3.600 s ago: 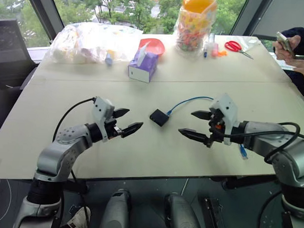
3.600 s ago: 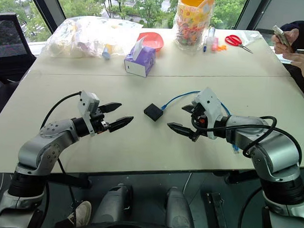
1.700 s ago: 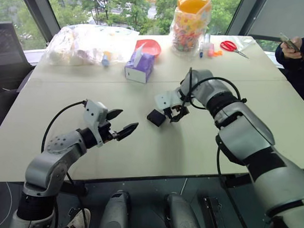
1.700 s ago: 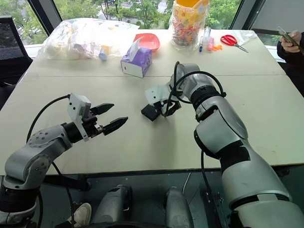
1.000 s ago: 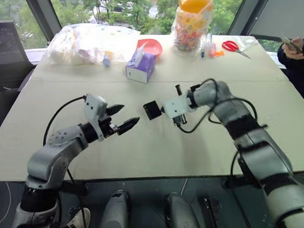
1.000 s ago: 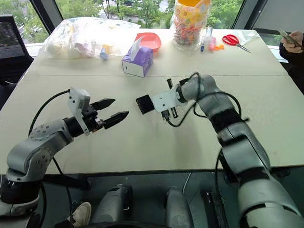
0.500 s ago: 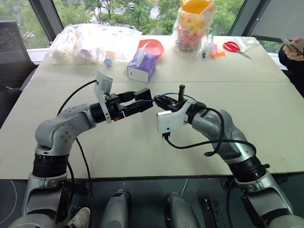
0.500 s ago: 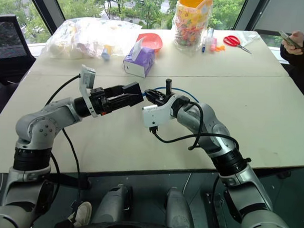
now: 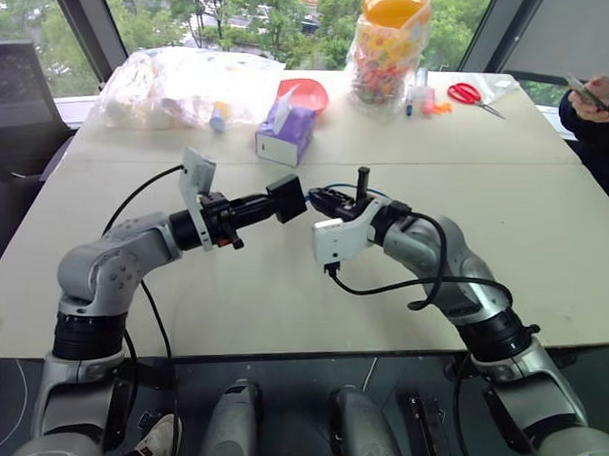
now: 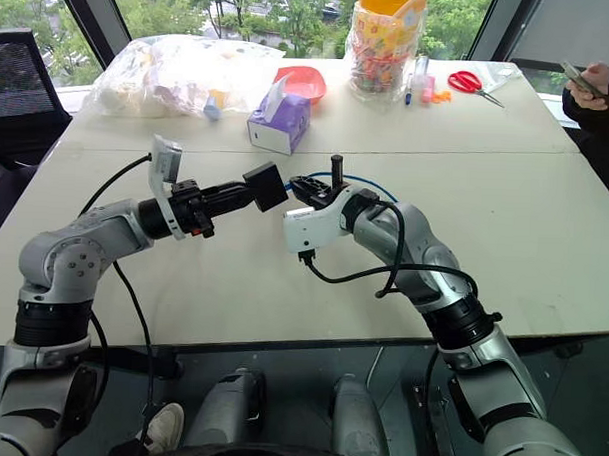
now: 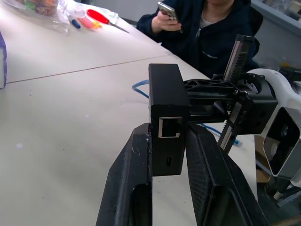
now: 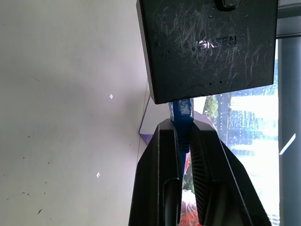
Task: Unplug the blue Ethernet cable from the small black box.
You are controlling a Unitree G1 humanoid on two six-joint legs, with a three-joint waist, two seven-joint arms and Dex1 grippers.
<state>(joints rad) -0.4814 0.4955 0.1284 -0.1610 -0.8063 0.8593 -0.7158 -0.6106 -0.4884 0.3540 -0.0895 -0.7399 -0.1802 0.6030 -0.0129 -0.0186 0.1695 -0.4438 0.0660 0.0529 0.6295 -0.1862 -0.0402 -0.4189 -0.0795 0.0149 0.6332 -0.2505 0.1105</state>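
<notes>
Both arms are lifted over the near middle of the table (image 9: 545, 216). The left gripper (image 11: 167, 155) is closed on the small black box (image 9: 287, 198). The right gripper (image 12: 181, 141), just to its right, is closed on the blue Ethernet cable (image 12: 181, 110) directly behind the still-inserted plug. I think a straight pull along the port, box kept steady, is best.

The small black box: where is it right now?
Lifted above the table's middle in the eye views, the small black box sits clamped in the left claw, facing the right claw.
</notes>
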